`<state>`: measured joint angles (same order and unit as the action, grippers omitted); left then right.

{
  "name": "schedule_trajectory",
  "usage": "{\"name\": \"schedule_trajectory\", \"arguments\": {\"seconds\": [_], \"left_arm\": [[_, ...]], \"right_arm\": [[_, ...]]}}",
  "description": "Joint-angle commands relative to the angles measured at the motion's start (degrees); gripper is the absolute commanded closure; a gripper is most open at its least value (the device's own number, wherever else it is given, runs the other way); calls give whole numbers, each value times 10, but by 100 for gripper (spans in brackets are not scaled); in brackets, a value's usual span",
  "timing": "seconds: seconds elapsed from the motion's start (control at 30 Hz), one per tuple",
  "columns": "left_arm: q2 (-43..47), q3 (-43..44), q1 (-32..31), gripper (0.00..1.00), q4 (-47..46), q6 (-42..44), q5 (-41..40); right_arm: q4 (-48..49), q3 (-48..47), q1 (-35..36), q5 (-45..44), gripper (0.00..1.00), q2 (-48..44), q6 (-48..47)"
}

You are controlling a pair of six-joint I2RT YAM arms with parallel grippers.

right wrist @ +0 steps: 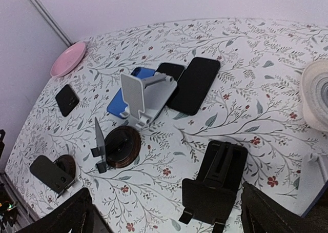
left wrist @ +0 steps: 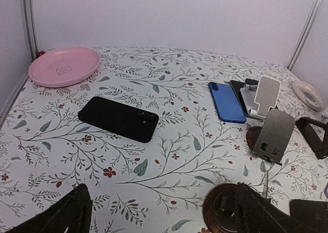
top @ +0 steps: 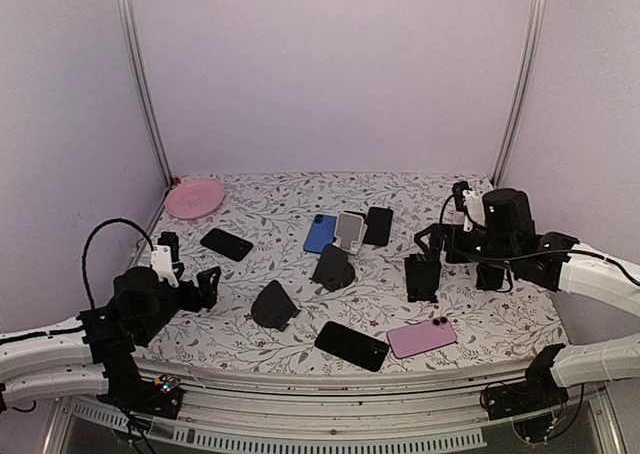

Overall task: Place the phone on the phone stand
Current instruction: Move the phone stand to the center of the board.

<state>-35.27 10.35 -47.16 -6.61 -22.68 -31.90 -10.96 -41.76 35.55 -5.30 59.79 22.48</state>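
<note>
Several phones lie flat on the floral table: a black phone (top: 226, 243) (left wrist: 119, 118) at the left, a blue phone (top: 320, 233) (left wrist: 226, 101), a black phone (top: 378, 225) (right wrist: 197, 84) at the back, and another black phone (top: 352, 345) and a pink phone (top: 421, 337) near the front edge. No stand holds a phone: a white stand (top: 350, 229) (right wrist: 141, 97), two round-based stands (top: 333, 268) (top: 273, 305) and a black folding stand (top: 422, 276) (right wrist: 215, 184). My left gripper (top: 190, 266) (left wrist: 161, 220) hovers open at the left. Over the black folding stand, my right gripper (top: 455, 257) (right wrist: 169, 217) is open and empty.
A pink plate (top: 195, 197) (left wrist: 64, 66) sits in the back left corner. A white tape roll (right wrist: 318, 94) (left wrist: 308, 94) lies at the back right. White walls and metal posts close in the table on three sides.
</note>
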Motion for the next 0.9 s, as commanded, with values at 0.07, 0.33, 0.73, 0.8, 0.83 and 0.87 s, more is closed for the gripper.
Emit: {"name": "schedule_trajectory", "arguments": {"seconds": [0.07, 0.33, 0.73, 0.8, 0.83, 0.87], "left_arm": [[1, 9, 9, 3, -13, 3, 3], [7, 8, 9, 3, -11, 2, 2], [10, 7, 9, 3, -10, 2, 3], [11, 6, 10, 3, -10, 2, 3], [11, 6, 9, 3, -10, 2, 2], [12, 6, 10, 3, -10, 2, 3]], "right_arm": [[79, 47, 6, 151, 3, 77, 61], [179, 46, 22, 204, 3, 179, 89], [232, 26, 39, 178, 2, 278, 123], [220, 23, 39, 153, 2, 284, 127], [214, 22, 38, 139, 1, 285, 129], [207, 23, 38, 125, 1, 285, 133]]}}
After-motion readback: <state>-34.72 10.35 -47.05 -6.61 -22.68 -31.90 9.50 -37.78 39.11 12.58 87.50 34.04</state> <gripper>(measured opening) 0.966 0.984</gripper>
